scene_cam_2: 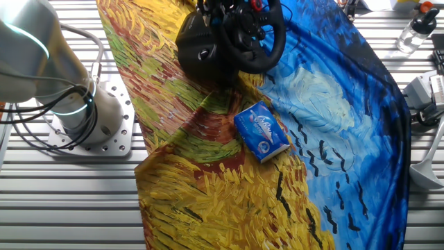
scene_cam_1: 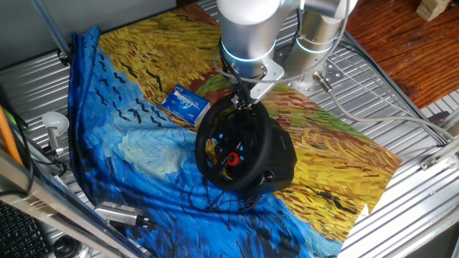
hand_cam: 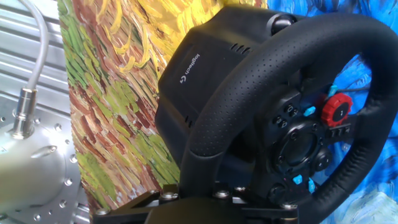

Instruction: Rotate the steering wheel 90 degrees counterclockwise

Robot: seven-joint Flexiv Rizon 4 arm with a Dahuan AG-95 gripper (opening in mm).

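The black steering wheel [scene_cam_1: 206,140] stands on its bulky black base [scene_cam_1: 284,162] in the middle of the painted cloth. Its hub carries a red round button [scene_cam_1: 232,158] and small blue buttons. My gripper [scene_cam_1: 241,102] is at the wheel's upper rim, below the silver wrist. In the hand view the rim [hand_cam: 249,87] runs down between my gripper's [hand_cam: 198,190] jaws, which appear closed on it; the fingertips are hidden under the rim. The red button [hand_cam: 336,107] sits at the right there. In the other fixed view the wheel [scene_cam_2: 269,43] is at the top edge.
A small blue-and-white box [scene_cam_1: 184,102] lies on the cloth behind the wheel; it also shows in the other fixed view [scene_cam_2: 261,130]. The arm's base [scene_cam_2: 83,111] stands on the slatted metal table. Cables and tools [scene_cam_1: 118,212] lie along the left edge.
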